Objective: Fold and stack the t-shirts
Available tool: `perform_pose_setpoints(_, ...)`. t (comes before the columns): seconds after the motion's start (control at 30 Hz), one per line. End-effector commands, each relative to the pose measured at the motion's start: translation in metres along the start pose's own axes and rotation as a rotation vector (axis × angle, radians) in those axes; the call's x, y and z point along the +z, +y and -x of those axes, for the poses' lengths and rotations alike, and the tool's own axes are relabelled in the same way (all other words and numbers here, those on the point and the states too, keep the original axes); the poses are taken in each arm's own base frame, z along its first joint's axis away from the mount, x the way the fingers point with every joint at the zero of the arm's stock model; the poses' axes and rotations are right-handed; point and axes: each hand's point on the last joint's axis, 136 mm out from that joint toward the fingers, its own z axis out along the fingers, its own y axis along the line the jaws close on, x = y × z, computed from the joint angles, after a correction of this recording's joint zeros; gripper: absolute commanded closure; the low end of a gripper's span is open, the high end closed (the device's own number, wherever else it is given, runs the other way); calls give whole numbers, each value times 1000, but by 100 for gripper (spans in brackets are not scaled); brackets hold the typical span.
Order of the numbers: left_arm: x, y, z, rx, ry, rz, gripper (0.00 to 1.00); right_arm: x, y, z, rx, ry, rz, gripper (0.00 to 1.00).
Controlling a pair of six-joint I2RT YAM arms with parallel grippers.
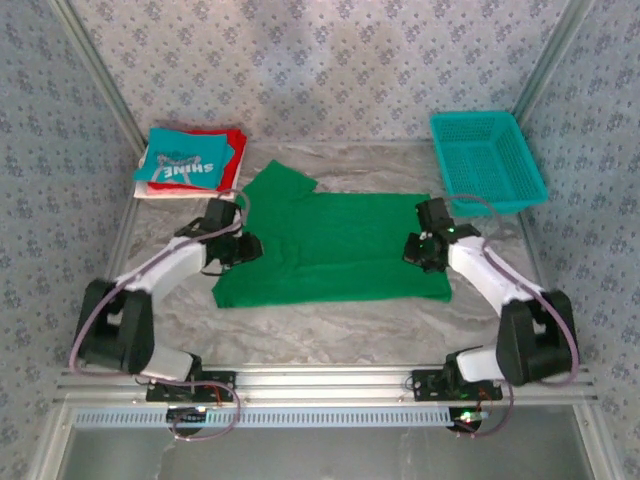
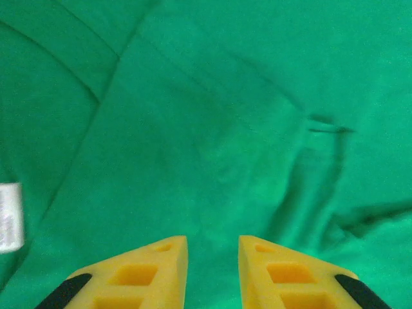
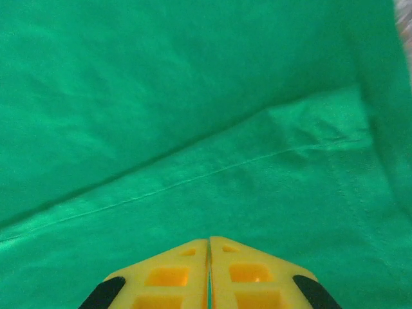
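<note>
The green t-shirt (image 1: pixel 330 245) is a plain, bright green all over, with no print; a small white label (image 2: pixel 9 215) shows at its edge. At the back corner sits a teal t-shirt (image 1: pixel 190 160) with white lettering, over a red t-shirt (image 1: pixel 232 140) and a white t-shirt (image 1: pixel 150 190). The mesh basket (image 1: pixel 488 160) is teal too, a shade brighter. The desk (image 1: pixel 330 325) is marbled grey and beige. The walls (image 1: pixel 320 60) are pale grey-blue with a small repeating floral motif. The left arm (image 1: pixel 165 265) and right arm (image 1: pixel 490 275) are white with black joints. The left end effector (image 2: pixel 212 239) and right end effector (image 3: pixel 208 241) are yellow with black patches at the outer corners.
</note>
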Motion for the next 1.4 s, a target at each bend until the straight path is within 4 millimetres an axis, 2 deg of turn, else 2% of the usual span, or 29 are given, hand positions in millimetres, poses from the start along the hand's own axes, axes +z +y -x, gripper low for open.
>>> perform_pose_setpoints(0.0, 12, -13, 17, 20, -29, -30, 74, 11, 0, 3, 15, 13, -29, 89)
perform_pose_setpoints(0.07, 21, -5, 14, 11, -22, -3, 74, 21, -4, -1, 16, 33, -52, 89)
perform_pose_setpoints(0.2, 38, 18, -7, -34, 6, 51, 74, 39, -13, -11, 14, 82, -77, 88)
perform_pose_setpoints(0.37, 41, 39, -36, -81, 22, 85, 72, 45, -17, -30, 9, 98, -57, 87)
perform_pose_setpoints(0.5, 33, 52, -65, -111, 35, 109, 72, 40, -30, -57, 33, 106, -96, 84)
perform_pose_setpoints(0.67, 21, 63, -96, -144, 51, 125, 70, 24, -53, -89, 120, 114, -141, 84)
perform_pose_setpoints(0.8, 9, 62, -106, -143, 58, 124, 69, 12, -65, -104, 165, 118, -154, 83)
perform_pose_setpoints(0.9, 1, 63, -103, -134, 40, 139, 68, 5, -66, -105, 165, 117, -159, 82)
perform_pose_setpoints(0.97, -9, 55, -90, -113, 14, 136, 68, 0, -59, -100, 172, 108, -125, 77)
perform_pose_setpoints(1.0, -17, 47, -76, -95, -14, 123, 67, -6, -53, -93, 173, 88, -99, 75)
perform_pose_setpoints(1.13, -61, 6, 9, 0, -206, 56, 57, -35, -21, -43, 156, -65, 11, 67)
perform_pose_setpoints(1.23, -85, -17, 77, 60, -290, 48, 56, -56, 2, 3, 121, -194, 80, 63)
perform_pose_setpoints(1.3, -88, -26, 115, 99, -314, 86, 54, -67, 12, 30, 106, -265, 100, 61)
perform_pose_setpoints(1.37, -79, -33, 151, 117, -306, 116, 53, -77, 23, 59, 77, -343, 121, 59)
